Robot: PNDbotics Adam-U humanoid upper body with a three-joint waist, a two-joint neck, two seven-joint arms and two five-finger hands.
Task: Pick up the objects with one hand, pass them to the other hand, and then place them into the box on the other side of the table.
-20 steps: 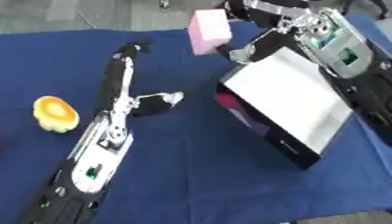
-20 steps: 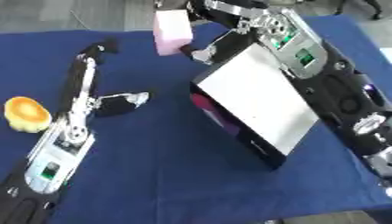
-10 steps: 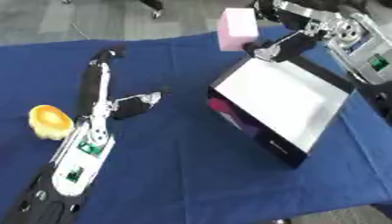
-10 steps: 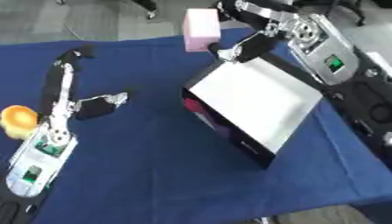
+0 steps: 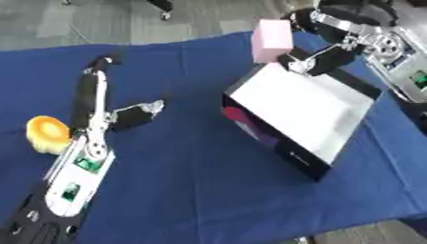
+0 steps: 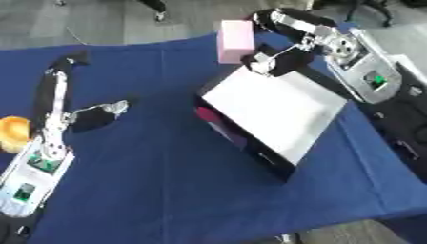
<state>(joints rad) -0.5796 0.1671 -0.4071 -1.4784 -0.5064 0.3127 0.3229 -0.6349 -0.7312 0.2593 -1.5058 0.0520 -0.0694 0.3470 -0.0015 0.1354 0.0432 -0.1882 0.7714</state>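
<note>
- Fingers, right hand (image 6: pixel 279 35): we find them curled round the pink block (image 6: pixel 235 41), with the thumb below on the near side of the block; the hand enters from the upper right of the frame.
- Fingers, left hand (image 5: pixel 93 107): we find them bent at the tips and close together, stretched toward the upper left of the frame, with the thumb (image 5: pixel 137 114) splayed out to the right. This hand holds nothing and lies low over the blue tablecloth (image 5: pixel 192 186).
- Pink block: we locate it at the upper centre of the frame, held upright just beyond the far corner of the box (image 5: pixel 304 116). We cannot tell whether it touches the box rim.
- Box: it is black outside and white inside, and sits at the centre right of the frame, turned askew to the table edges. We see a dark red or magenta shape (image 5: pixel 243 124) on its near left side wall.
- Yellow object (image 5: pixel 46 133): a rounded yellow-orange item rests on the cloth at the left edge of the frame, just beside the left forearm and well apart from the box. We cannot make out what it is.
- Left forearm (image 5: pixel 71 183): it runs from the lower left corner up to the hand and carries a white panel with green marks.
- Right forearm (image 6: pixel 367 76): it shows a similar white panel with a green mark at the upper right, beside the far side of the box.
</note>
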